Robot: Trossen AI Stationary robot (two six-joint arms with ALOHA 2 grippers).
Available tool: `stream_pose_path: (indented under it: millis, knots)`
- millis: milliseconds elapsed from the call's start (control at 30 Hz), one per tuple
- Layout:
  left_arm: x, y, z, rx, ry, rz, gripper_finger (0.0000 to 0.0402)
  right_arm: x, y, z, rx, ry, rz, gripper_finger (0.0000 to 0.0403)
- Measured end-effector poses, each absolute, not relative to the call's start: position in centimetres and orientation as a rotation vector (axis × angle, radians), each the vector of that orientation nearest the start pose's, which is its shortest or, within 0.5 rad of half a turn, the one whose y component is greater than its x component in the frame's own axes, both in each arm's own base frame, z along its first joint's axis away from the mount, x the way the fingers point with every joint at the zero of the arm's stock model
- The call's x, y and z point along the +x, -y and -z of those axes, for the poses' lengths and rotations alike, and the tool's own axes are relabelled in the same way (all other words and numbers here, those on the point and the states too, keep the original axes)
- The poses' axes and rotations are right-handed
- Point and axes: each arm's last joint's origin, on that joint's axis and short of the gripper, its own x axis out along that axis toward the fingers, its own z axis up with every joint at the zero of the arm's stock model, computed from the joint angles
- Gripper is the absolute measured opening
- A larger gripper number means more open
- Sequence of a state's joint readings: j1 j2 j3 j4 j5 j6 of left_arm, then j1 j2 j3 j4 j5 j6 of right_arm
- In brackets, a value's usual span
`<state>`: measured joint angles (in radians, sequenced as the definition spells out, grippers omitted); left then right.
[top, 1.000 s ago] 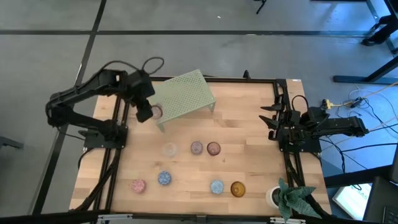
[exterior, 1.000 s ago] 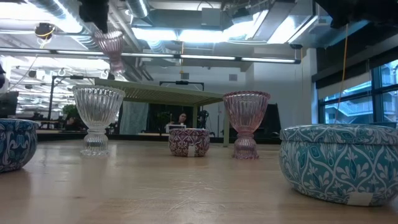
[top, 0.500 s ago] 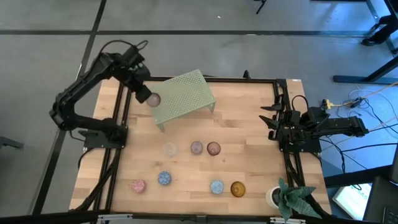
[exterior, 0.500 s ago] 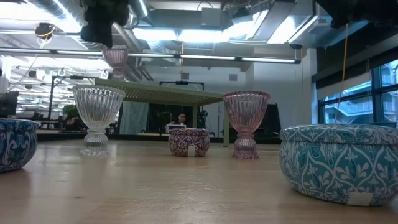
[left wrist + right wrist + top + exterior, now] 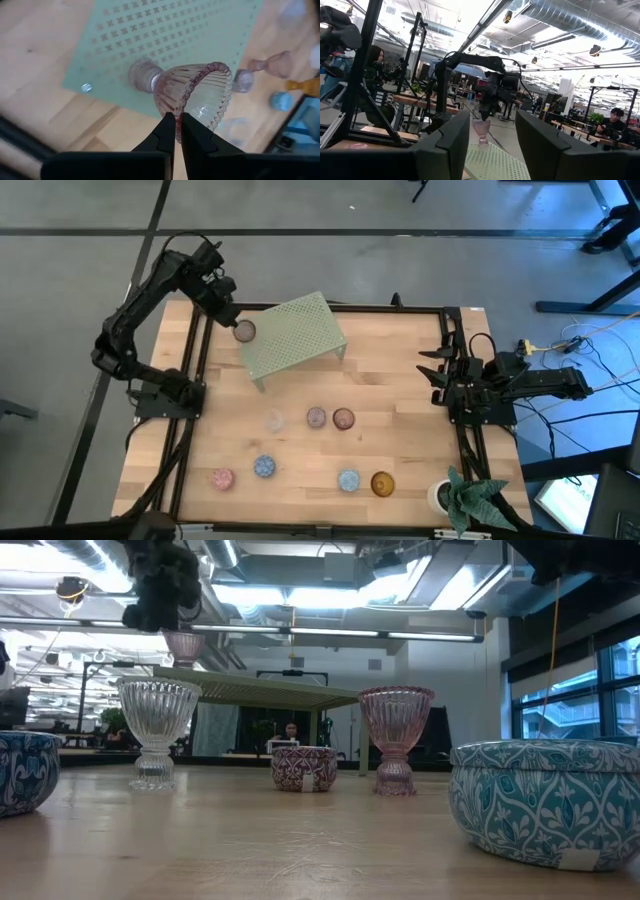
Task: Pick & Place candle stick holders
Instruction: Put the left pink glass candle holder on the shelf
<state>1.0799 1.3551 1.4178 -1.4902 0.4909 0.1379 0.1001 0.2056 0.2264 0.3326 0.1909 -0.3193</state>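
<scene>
held cup [image 5: 200, 95]: ribbed pink glass;
rack [image 5: 295, 335]: pale green, perforated;
front bowl [image 5: 545, 802]: teal-and-white pattern;
table [image 5: 390, 390]: light wood

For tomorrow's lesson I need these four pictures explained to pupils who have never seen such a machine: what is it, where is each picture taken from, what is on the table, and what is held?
It is a robot with two dark arms at a wooden table. One picture looks straight down, one looks level across the tabletop, and one comes from a camera on each wrist. The left gripper pinches the rim of a pink stemmed glass cup, holding it above a pale green rack. The right gripper waits open at the table's right edge. Seven more small cups and bowls stand on the table, among them an amber cup, beside a potted plant in the corner. People show in the room behind.
</scene>
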Motion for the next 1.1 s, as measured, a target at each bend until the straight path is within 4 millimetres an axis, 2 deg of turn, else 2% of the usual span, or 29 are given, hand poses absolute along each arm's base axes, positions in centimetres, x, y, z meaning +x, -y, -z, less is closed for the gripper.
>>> stream_pose_path:
  millis: [233, 467, 667, 767, 900, 1000, 1100]
  knots:
    - [11.5, -20.0, -33.3, -0.955, -1.073, -0.411, 0.0012, 9.6, -0.4, -25.5, -0.265, 0.328, 0.144, 0.0165]
    - [11.1, -19.2, -33.9, -0.917, -1.065, -0.398, 0.0003, 9.6, -0.4, -25.5, -0.265, 0.326, 0.143, 0.0165]
    - [12.2, -16.8, -34.8, -0.871, -1.085, -0.319, 0.0001, 9.6, -0.4, -25.5, -0.269, 0.323, 0.144, 0.0165]
    - [13.2, -15.5, -35.6, -0.715, -1.064, -0.323, 0.0001, 9.6, -0.4, -25.5, -0.270, 0.322, 0.143, 0.0165]
    - [13.7, -13.9, -37.2, -0.457, -1.024, -0.452, 0.0001, 9.6, -0.4, -25.4, -0.291, 0.307, 0.156, 0.0165]
    - [13.6, -12.6, -38.2, -0.358, -0.987, -0.568, 0.0001, 9.7, -0.3, -25.2, -0.295, 0.285, 0.170, 0.0165]
    - [13.4, -11.0, -39.1, -0.297, -0.947, -0.605, 0.0001, 9.7, -0.4, -25.0, -0.285, 0.265, 0.163, 0.0165]
